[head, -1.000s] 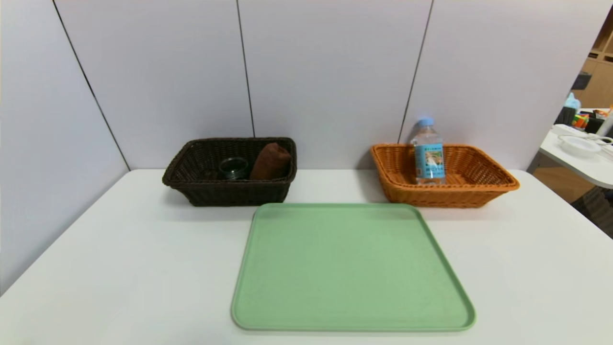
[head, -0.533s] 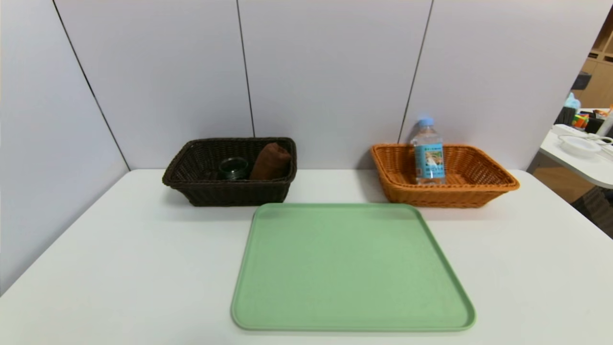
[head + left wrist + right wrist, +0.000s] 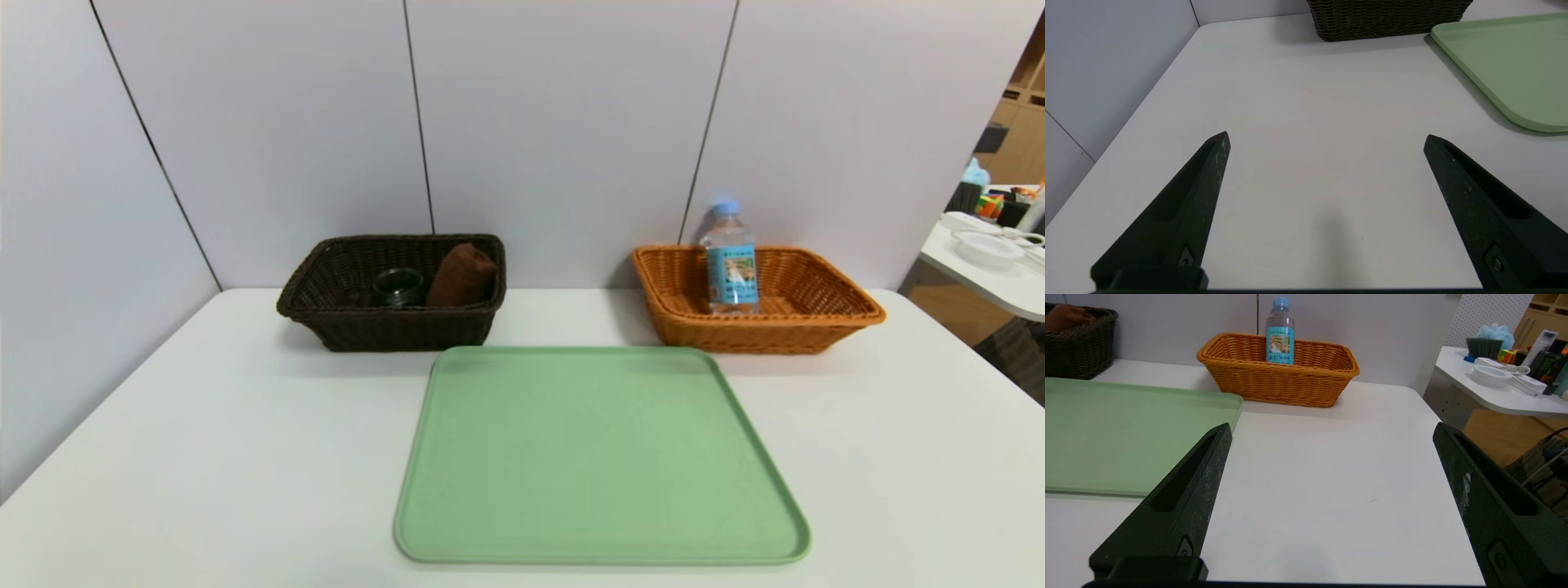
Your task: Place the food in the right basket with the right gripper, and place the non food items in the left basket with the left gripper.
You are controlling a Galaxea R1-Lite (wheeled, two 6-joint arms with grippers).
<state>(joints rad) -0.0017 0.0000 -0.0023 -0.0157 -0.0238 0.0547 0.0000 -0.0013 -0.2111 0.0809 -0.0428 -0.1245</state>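
Desk [image 3: 204, 457]: dark basket [image 3: 400, 327] near far edge, toward far left corner; holds jar [image 3: 399, 287] and, just to its right, brown cloth [image 3: 460, 278]. Orange basket [image 3: 759, 331] near far edge, toward far right corner; bottle [image 3: 733, 261] upright inside, at its left part, cap above rim. Green tray [image 3: 600, 457] between desk's left and right edges, nearer the front than both baskets. Left gripper [image 3: 1327, 134]: spread wide, nothing held, over desk left of tray. Right gripper [image 3: 1333, 424]: likewise, over desk's right side.
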